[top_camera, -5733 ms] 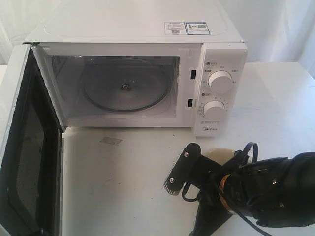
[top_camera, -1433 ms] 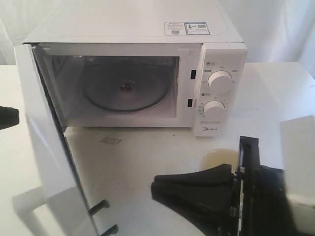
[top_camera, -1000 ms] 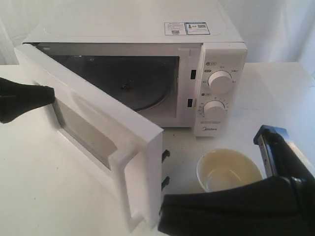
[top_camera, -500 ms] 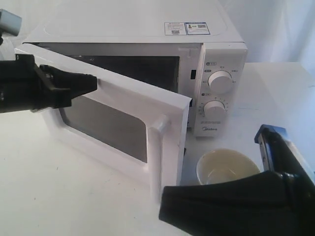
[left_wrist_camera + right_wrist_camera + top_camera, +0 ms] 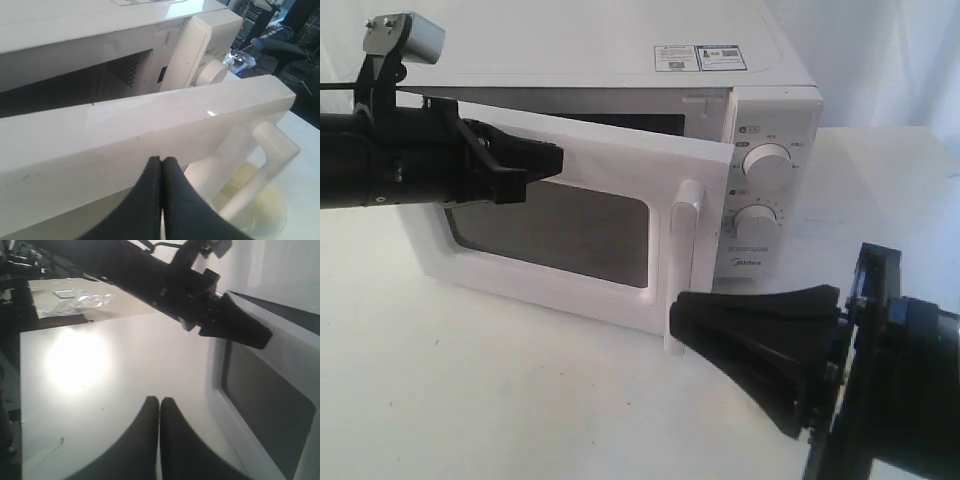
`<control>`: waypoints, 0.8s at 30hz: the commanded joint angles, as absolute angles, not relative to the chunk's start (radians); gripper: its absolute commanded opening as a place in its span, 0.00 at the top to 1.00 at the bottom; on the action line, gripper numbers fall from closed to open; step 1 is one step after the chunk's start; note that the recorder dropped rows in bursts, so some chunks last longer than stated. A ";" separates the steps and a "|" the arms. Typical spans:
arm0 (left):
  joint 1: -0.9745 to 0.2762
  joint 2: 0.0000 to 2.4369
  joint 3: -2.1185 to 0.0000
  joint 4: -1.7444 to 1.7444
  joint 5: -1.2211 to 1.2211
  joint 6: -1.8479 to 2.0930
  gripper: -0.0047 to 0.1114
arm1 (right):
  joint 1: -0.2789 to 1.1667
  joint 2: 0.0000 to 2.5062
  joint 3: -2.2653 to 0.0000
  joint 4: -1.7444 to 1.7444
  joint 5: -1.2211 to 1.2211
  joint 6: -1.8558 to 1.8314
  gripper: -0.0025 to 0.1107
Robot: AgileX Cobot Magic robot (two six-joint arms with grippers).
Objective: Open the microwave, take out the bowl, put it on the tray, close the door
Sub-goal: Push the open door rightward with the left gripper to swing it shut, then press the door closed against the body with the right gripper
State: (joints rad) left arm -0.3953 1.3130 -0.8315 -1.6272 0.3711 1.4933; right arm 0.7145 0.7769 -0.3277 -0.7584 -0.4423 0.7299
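Note:
The white microwave point(image 5: 580, 50) stands at the back of the table. Its door point(image 5: 620, 160) hangs slightly ajar, the handle point(image 5: 683, 250) side a little off the knob panel point(image 5: 770, 200). My left gripper point(image 5: 558, 160) is shut and empty, its tips against the door's outer face, near the top edge point(image 5: 150, 130) in the left wrist view. My right gripper point(image 5: 675, 308) is shut and empty, low in front of the handle. It hides the bowl in the exterior view. Part of the cream-yellow bowl point(image 5: 267, 212) shows below the handle point(image 5: 270, 150). No tray shows.
The white table point(image 5: 470, 380) stretches in front of the microwave. In the right wrist view the left arm point(image 5: 165, 280) reaches over the table to the door window point(image 5: 270, 405). A plastic bag point(image 5: 80, 300) and a black chair point(image 5: 280, 47) lie beyond the table.
The door has swung from half open to almost closed, with my left gripper following against its face. My right gripper has shifted toward the microwave and now covers the bowl.

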 commanded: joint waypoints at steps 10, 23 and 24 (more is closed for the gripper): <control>-0.403 1.248 -0.825 -1.555 0.314 1.427 0.96 | 0.709 1.120 -0.330 -0.179 -0.845 0.254 0.97; -0.403 1.104 -0.681 -1.550 0.181 1.360 0.96 | 0.709 1.509 -0.465 0.055 -1.094 0.097 0.97; -0.403 1.102 -0.674 -1.550 0.181 1.360 0.96 | 0.709 1.532 -0.475 0.067 -1.114 0.097 0.97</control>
State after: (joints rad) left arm -0.3959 1.1210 -0.6976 -1.5396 0.1864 1.3779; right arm 0.7145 1.4780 -0.4474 0.0471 -1.0362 0.1218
